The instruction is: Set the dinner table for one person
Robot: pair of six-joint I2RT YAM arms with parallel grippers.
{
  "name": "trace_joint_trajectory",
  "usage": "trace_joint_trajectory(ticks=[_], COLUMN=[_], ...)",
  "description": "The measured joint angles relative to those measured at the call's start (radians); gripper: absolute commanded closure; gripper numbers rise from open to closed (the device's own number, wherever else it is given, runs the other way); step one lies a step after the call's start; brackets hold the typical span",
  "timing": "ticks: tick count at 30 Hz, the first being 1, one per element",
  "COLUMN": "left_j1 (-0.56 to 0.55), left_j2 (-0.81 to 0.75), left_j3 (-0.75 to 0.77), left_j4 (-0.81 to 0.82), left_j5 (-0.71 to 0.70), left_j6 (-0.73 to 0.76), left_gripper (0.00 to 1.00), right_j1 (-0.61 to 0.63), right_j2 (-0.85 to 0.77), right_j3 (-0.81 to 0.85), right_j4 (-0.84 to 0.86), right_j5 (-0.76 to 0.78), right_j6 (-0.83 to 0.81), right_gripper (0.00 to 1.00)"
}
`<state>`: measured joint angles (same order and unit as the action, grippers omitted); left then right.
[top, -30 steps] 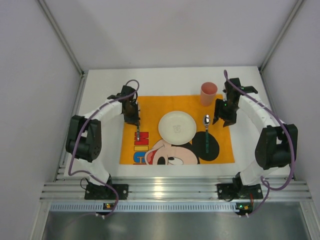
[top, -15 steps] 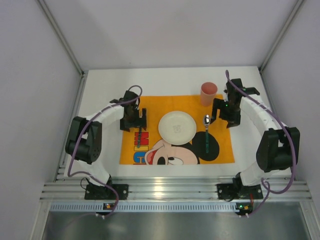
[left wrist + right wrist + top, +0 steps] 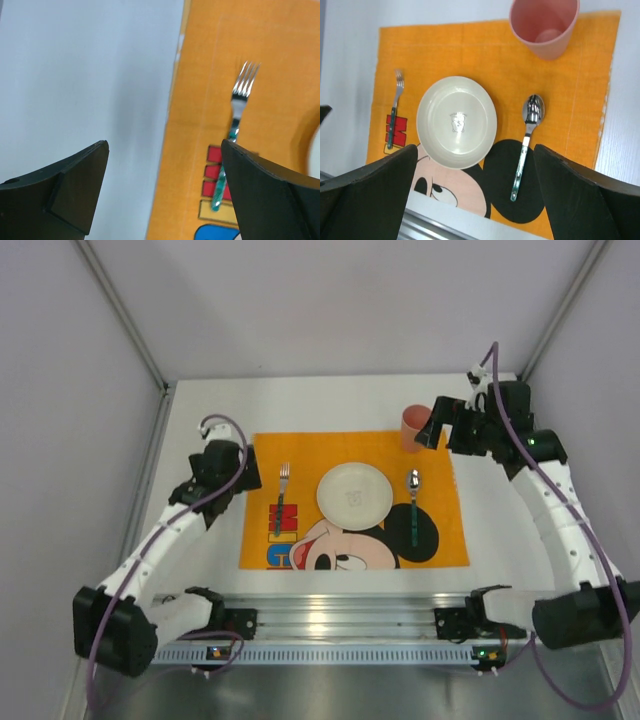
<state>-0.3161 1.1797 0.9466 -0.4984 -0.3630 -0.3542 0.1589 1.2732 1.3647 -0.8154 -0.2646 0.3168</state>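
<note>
Matte-white rectangular dinner table (image 3: 200, 410) bears an orange cartoon placemat (image 3: 300, 450), round cream plate (image 3: 354, 493) central, green-handled steel fork (image 3: 281, 490) at 9 o'clock, matching spoon (image 3: 413, 505) at 3, pink cup (image 3: 416, 425) at 1, apparently a finished setting, hence left gripper (image 3: 162, 150) and right gripper (image 3: 475, 150) gape wide, empty.

- Left wrist view: plate (image 3: 316, 150) cut by the right edge, a sliver showing
- Right wrist view: pink cup (image 3: 544, 25) clipped at the rim by the top edge
- Emblem (image 3: 354, 496) at the plate's centre too small to read
</note>
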Motion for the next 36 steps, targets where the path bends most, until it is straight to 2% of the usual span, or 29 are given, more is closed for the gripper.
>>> trace_joint_trajectory(ticks=[4,8,11,13,16,21,28,34,36], left_j1=[0.000,0.000,0.000,0.000,0.000,0.000,0.045,0.141,0.195], left_j2=[-0.274,-0.650,-0.859,-0.889,-0.806,-0.513,-0.187,0.108,0.181], left_j3=[-0.313,-0.603,-0.756,-0.810,-0.836,-0.846,-0.850,-0.741,-0.691], left_j4=[0.150,0.294,0.436,0.509,0.607,0.813,1.048,1.218,1.252], left_j5=[-0.026,-0.018,-0.023,-0.031,-0.026,-0.018,0.042,0.175,0.226], left_j6=[0.050,0.149,0.216,0.238,0.254,0.258,0.280,0.315,0.312], left_gripper=[0.02,0.01,0.01,0.01,0.03,0.01,0.01,0.05,0.11], right_j1=[0.030,0.033,0.034,0.034,0.034,0.035,0.035,0.061,0.084], right_j2=[-0.217,-0.442,-0.505,-0.494,-0.452,-0.408,-0.433,-0.447,-0.439], right_j3=[-0.169,-0.396,-0.468,-0.468,-0.460,-0.423,-0.399,-0.399,-0.399], right_j4=[0.187,0.360,0.404,0.415,0.409,0.362,0.304,0.284,0.279], right_j5=[0.056,0.114,0.158,0.173,0.193,0.218,0.231,0.237,0.237], right_j6=[0.026,0.097,0.142,0.156,0.159,0.150,0.106,0.102,0.100], right_gripper=[0.00,0.00,0.00,0.00,0.00,0.00,0.00,0.00,0.00])
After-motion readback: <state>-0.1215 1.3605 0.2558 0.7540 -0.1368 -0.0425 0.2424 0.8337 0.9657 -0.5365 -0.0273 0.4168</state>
